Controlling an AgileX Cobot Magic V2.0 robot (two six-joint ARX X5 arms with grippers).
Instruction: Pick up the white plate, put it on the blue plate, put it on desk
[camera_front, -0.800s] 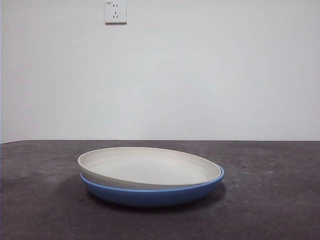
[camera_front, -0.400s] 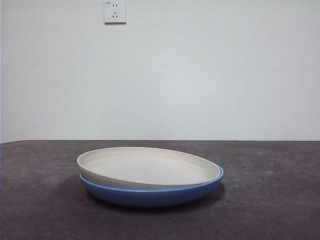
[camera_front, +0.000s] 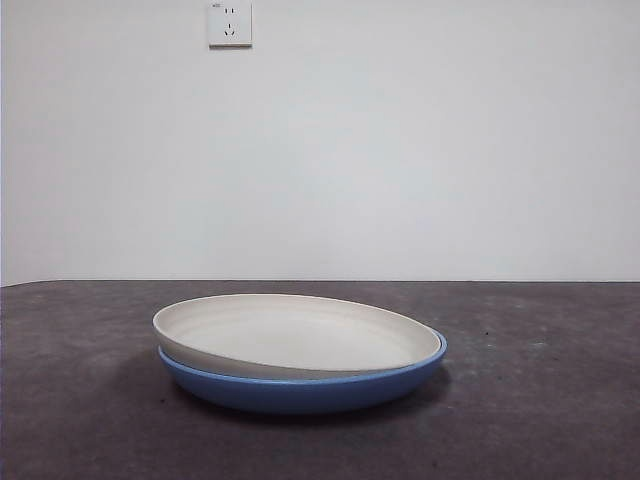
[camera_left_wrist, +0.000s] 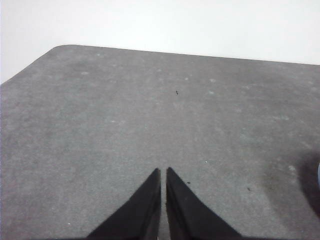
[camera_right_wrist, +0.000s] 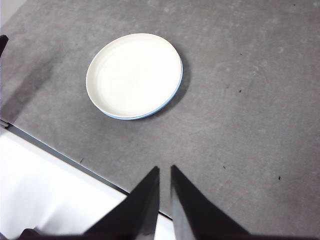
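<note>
The white plate (camera_front: 296, 333) rests in the blue plate (camera_front: 300, 390) on the desk (camera_front: 540, 420).

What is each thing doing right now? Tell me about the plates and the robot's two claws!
white plate: sitting in the blue plate, slightly tilted, nobody holding it.
blue plate: flat on the desk, under the white plate.
desk: carrying the two stacked plates.
left gripper: jaws shut, empty, above bare desk.
right gripper: jaws nearly together, empty, high up and away from the plates.

A white wall socket (camera_front: 230, 24) is mounted high on the plain white wall (camera_front: 400, 150); nothing else is seen on that wall.
</note>
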